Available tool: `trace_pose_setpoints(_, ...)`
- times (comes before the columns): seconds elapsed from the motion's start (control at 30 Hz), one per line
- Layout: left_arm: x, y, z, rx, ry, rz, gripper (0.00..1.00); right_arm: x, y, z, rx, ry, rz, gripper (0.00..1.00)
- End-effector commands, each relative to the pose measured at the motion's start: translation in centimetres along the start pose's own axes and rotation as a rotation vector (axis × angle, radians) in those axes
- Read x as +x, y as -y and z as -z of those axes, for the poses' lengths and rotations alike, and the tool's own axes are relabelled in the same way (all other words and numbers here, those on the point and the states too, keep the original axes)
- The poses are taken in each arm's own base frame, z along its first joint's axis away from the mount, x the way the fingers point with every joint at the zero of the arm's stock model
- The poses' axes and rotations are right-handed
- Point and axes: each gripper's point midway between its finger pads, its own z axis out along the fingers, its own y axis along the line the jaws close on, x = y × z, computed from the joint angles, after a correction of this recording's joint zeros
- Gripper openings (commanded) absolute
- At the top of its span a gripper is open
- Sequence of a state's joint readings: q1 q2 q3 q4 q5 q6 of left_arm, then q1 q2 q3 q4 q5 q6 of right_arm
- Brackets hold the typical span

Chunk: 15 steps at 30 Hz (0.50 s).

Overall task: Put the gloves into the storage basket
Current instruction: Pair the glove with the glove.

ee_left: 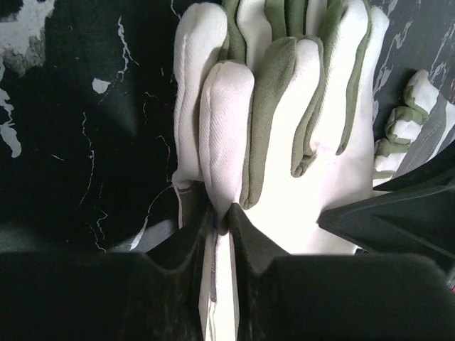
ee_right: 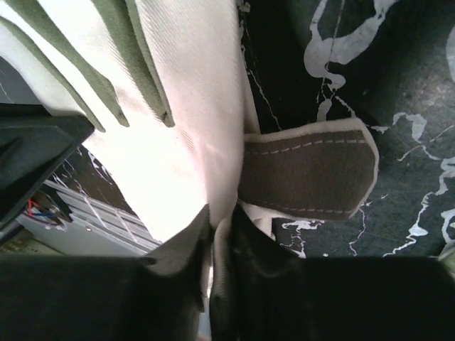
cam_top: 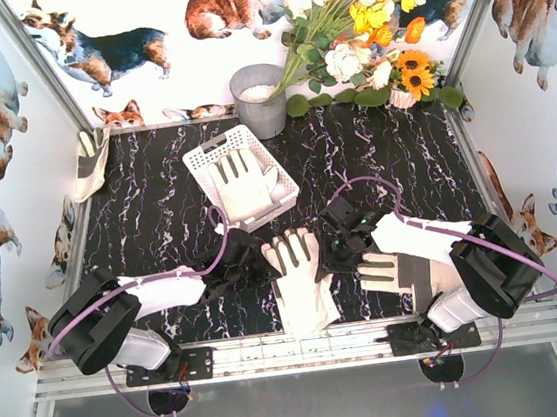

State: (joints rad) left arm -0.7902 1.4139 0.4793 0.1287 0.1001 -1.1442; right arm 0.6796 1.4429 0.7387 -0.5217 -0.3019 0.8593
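At the worktop's near middle lies 1 cream-white glove, fingers patched grey-green; left gripper and right gripper jaws pinch its edges, nearly closed. Another glove lies in the storage basket.

From above we can follow the middle glove, lying just before the storage basket, to its ends. In the left wrist view its fingertips run off the top edge, and the left gripper hides the fold it pinches. In the right wrist view the right gripper likewise covers the pinched edge. The second glove, farther from the basket, has its cuff partly buried under the right arm. Behind the basket, the bucket holds something pale we cannot identify.
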Motion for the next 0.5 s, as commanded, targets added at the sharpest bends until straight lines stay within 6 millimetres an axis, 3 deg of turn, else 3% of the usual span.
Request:
trace_pose_setpoints(0.0, -1.2, 1.4, 0.6, 0.018, 0.043, -0.019, 0.05, -1.2, -1.4, 0.7, -0.044, 0.05, 0.024, 0.11)
trace_pose_setpoints(0.1, -1.8, 1.2, 1.5, 0.01, 0.087, -0.016, 0.0, -1.4, -1.5, 1.4, -0.046, 0.077, 0.028, 0.04)
trace_pose_setpoints(0.33, -3.1, 1.3, 3.3, 0.0, 0.16, -0.009, 0.0, -1.8, -2.3, 3.7, -0.079, 0.145, 0.06, 0.03)
trace_pose_setpoints(0.47, -3.5, 1.2, 3.5, -0.013, 0.182, -0.017, 0.0, -2.1, -2.7, 3.5, -0.09, 0.153, 0.06, 0.02)
